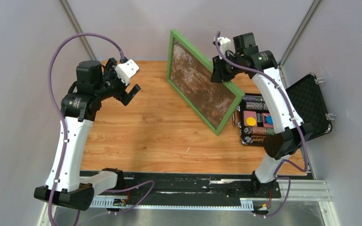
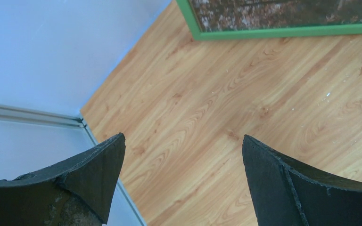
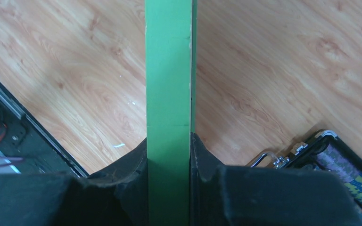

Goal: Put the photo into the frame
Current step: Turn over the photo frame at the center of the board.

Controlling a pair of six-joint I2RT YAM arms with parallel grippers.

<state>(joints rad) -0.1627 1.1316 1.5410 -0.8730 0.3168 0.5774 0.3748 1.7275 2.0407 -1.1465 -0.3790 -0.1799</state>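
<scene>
Nearest, left tool (image 1: 131,95) — jaws wide, empty, left of centre; frame (image 1: 169,56), photo (image 1: 202,87) showing within it, stands tilted to that tool's right, long axis diagonal toward lower right; right tool (image 1: 221,70) — clamped on the frame's top rail.

wooden table (image 1: 160,136) | open black case (image 1: 311,101), right edge | probably chips (image 1: 250,121) inside

A: What colour is the thin-railed rectangular picture frame (image 3: 168,94)?
B: Plain green. The rectangular print (image 1: 200,82), centre of the top view, is mottled brown with pale flecks.
A: And the wooden table (image 1: 160,132)?
B: Orange-tan, with wavy grain. At right, the open black case (image 1: 311,101) shows yellow, blue and pink pieces.
</scene>
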